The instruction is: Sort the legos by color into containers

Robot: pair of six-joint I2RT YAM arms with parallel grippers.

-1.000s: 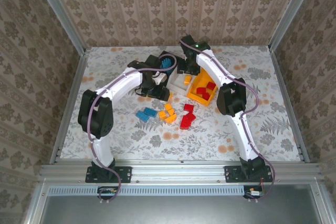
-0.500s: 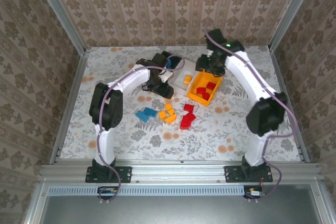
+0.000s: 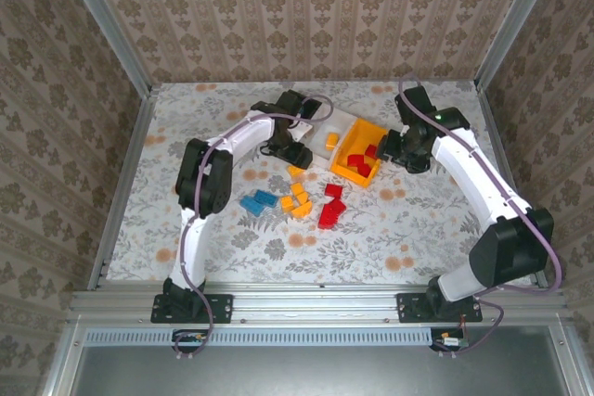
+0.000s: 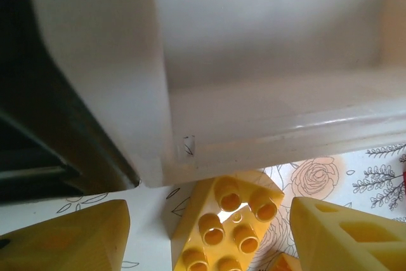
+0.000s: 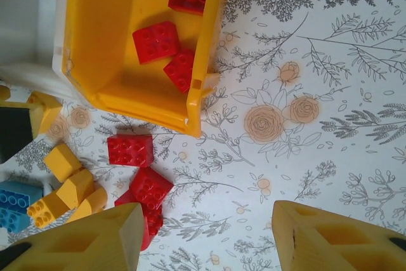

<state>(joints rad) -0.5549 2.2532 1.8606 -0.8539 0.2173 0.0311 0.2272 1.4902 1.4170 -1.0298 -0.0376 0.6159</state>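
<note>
1. White cloth printed with grey leaves and orange flowers is covering the table (image 3: 445,220), which is carrying everything else
2. The left arm (image 3: 237,136) is reaching across to the bins at the middle rear of the table, while the right arm (image 3: 478,173) is bending in toward them from the right side
3. The orange-yellow bin (image 5: 101,30) is sitting just right of the white bin (image 4: 266,42), the two touching; the black bin (image 4: 25,93) is showing as a dark wall on the white bin's other side
4. The left gripper (image 4: 209,217) is hanging low at the white bin's near corner, its fingers standing apart on either side of a yellow brick (image 4: 225,230) and not gripping it
5. The right gripper (image 5: 208,214) is hovering over bare cloth near the orange-yellow bin, its fingers spread wide and holding nothing
6. That yellow brick is lying on the cloth with its studs showing, right against the white bin's outer wall
7. Three red bricks (image 5: 155,41) are lying inside the orange-yellow bin, and one yellow piece (image 3: 331,141) is resting in the white bin
8. Loose red bricks (image 5: 130,150), loose yellow bricks (image 5: 70,179) and blue bricks (image 3: 258,200) are lying together on the cloth in front of the bins, blue farthest left, red farthest right
</note>
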